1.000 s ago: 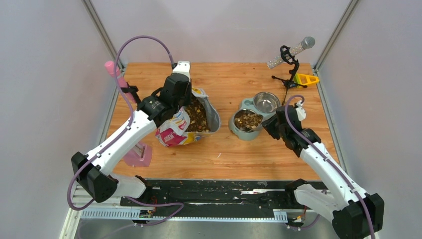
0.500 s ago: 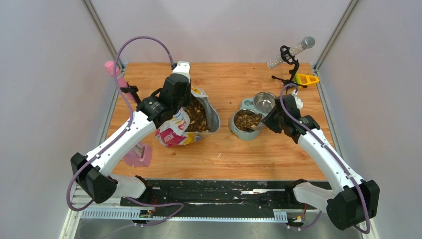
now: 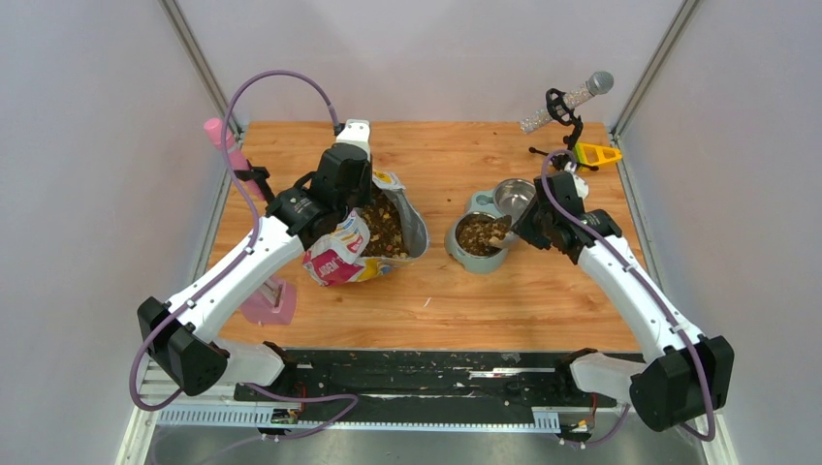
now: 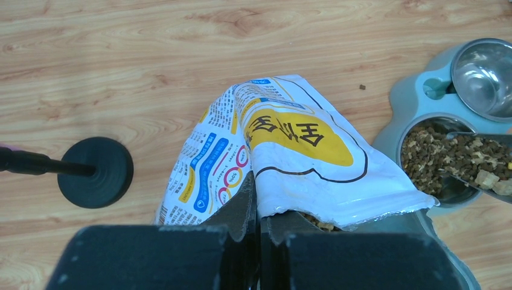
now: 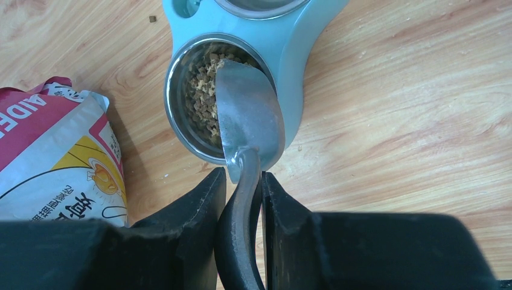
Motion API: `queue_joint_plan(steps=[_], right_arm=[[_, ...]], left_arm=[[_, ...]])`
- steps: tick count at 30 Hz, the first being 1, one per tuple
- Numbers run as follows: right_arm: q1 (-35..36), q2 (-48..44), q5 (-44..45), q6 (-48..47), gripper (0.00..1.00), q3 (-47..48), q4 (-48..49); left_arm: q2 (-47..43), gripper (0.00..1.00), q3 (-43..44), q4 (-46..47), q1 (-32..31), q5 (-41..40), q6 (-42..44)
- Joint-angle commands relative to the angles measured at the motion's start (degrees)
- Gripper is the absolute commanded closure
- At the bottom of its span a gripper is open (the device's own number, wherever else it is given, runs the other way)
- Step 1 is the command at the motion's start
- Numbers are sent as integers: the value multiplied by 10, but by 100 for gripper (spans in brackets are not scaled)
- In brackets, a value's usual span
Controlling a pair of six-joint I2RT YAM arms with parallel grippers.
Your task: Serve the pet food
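"Why's the left gripper pinching the bag shut-tight?"
"Props its mouth open. The right gripper clamps the scoop, tilted over the bowl holding pet food."

Inside right gripper, scoop handle end hidden; upper bowl cut by top edge, bag by left edge.

worktop: wood grain, satin finish
bag: glossy printed film, silver lining seen inside
bowls: polished steel, mirror-bright
feeder base: smooth pale-teal plastic
scoop: dull grey metal, faintly streaked
pet food: dry, rough, matt
right tool: matt black plastic
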Motion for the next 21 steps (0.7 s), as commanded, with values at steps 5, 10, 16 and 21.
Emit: queue_joint_plan(steps=[5,10,16,21], right_arm=[[-3,35,-18,-41,100,67,11],[-3,62,-52,-49,100,88,9],[-3,73,-52,-55,100,99,5],[-3,69,-14,-66,100,107,-20]], left_arm=[[-45,100,11,44,4,-28,3],[-48,100,9,47,3,-21,4],[-50,100,8,48,4,-13,4],[-51,100,6,49,4,-10,4]])
